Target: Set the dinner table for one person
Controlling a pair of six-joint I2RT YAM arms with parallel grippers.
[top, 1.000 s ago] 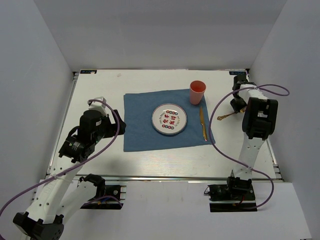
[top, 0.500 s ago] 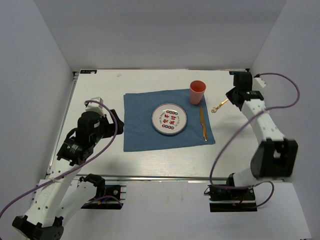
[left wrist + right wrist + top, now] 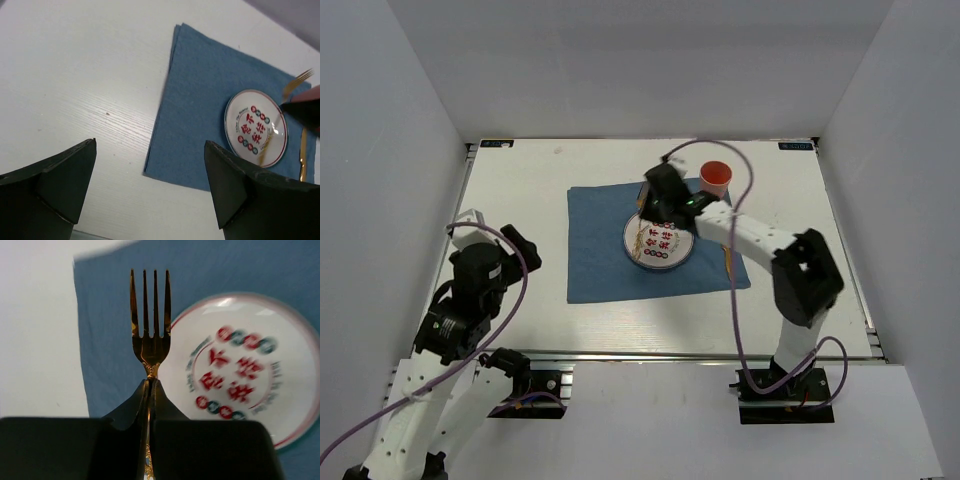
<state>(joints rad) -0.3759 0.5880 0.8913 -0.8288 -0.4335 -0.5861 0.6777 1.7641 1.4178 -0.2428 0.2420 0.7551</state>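
The bench [image 3: 520, 190] is the broad white top that carries everything, with a metal rail [image 3: 650, 352] along its near edge. My left fingers [image 3: 149, 145] hang over its left part, near the left edge, spread wide apart with nothing between them. From that wrist I look across bare white wood to the left border of a blue cloth [image 3: 600, 250]. The cloth lies flat about the middle of the bench, well apart from the left and right edges. A round white plate [image 3: 675, 252] with red characters and coloured dots rests on the cloth, a little right of its middle. My right fingers [image 3: 150, 382] are above the left side of that plate, pressed together on the neck of a gold fork [image 3: 150, 335]. Its tines reach straight out past my tips, over the cloth just beside the plate's rim. Right of the plate a gold knife [image 3: 302, 157] lies on the cloth, lengthwise from near to far. A pink cup [image 3: 715, 178] stands upright at the cloth's far right corner, toward the bench's far edge
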